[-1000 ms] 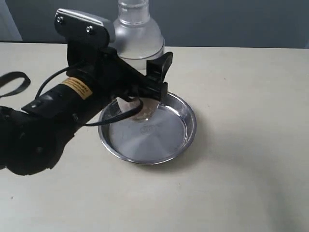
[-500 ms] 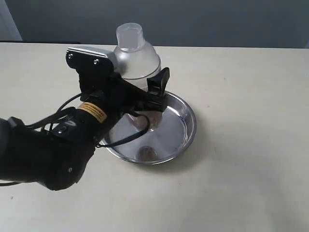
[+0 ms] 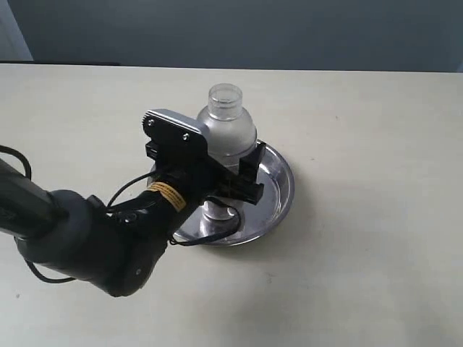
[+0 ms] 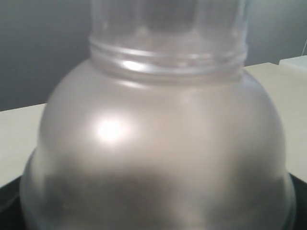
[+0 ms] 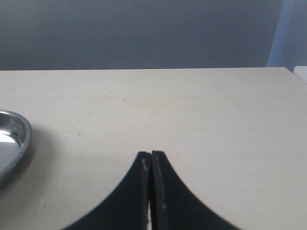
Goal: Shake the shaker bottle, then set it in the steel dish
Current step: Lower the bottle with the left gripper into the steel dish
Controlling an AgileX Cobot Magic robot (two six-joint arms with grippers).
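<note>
The frosted shaker bottle [image 3: 228, 130] stands upright in the steel dish [image 3: 278, 189], clear round cap on top. My left gripper [image 3: 226, 186] is shut on the bottle's upper body; one black finger [image 3: 251, 173] shows on its right side. In the left wrist view the bottle's domed shoulder [image 4: 158, 153] fills the picture and hides the jaws. Whether the bottle's base touches the dish floor is hidden by the arm. My right gripper [image 5: 151, 155] hovers over bare table, its jaws pressed together on nothing; the steel dish's rim [image 5: 19, 139] shows at that view's edge.
The dish sits near the middle of a pale table [image 3: 376, 144]. My left arm's dark body [image 3: 87, 246] and cable lie across the table on the near left side of the dish. A grey wall runs behind the table's far edge.
My left gripper has come down with the bottle, from above the dish's far-left rim into the dish. The arm has swung lower and nearer.
</note>
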